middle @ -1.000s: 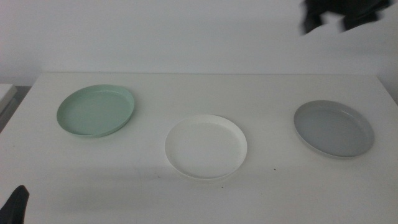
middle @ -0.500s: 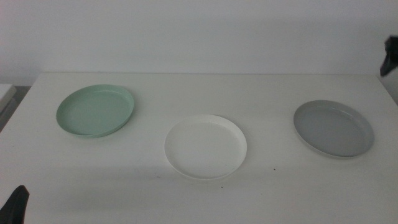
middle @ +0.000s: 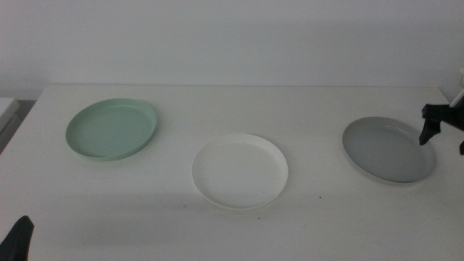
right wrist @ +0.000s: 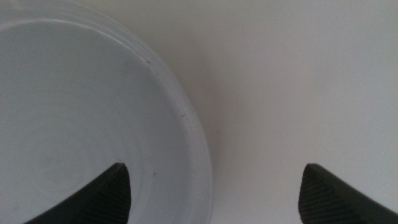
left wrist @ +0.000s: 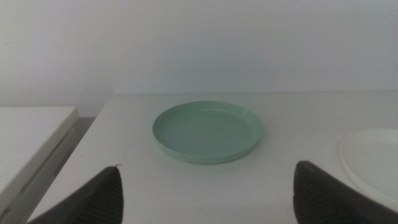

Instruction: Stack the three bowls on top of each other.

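Note:
Three bowls lie apart on the white table: the mint green bowl (middle: 112,129) at the left, the white bowl (middle: 240,171) in the middle, the grey bowl (middle: 388,149) at the right. My right gripper (middle: 444,134) hangs open at the grey bowl's right edge. In the right wrist view the grey bowl's rim (right wrist: 193,137) runs between the right gripper's (right wrist: 214,167) jaws, one over the bowl's inside and one over the table. My left gripper (middle: 18,239) waits open at the table's front left corner, facing the mint green bowl (left wrist: 207,132); the left gripper (left wrist: 208,180) holds nothing.
A strip of the white bowl (left wrist: 373,165) shows in the left wrist view. A separate white surface (left wrist: 31,137) stands beside the table's left edge, with a gap between. A plain wall rises behind the table's far edge.
The right arm came down from the upper right of the middle view to the grey bowl's right rim. The bowls and the left gripper have not moved.

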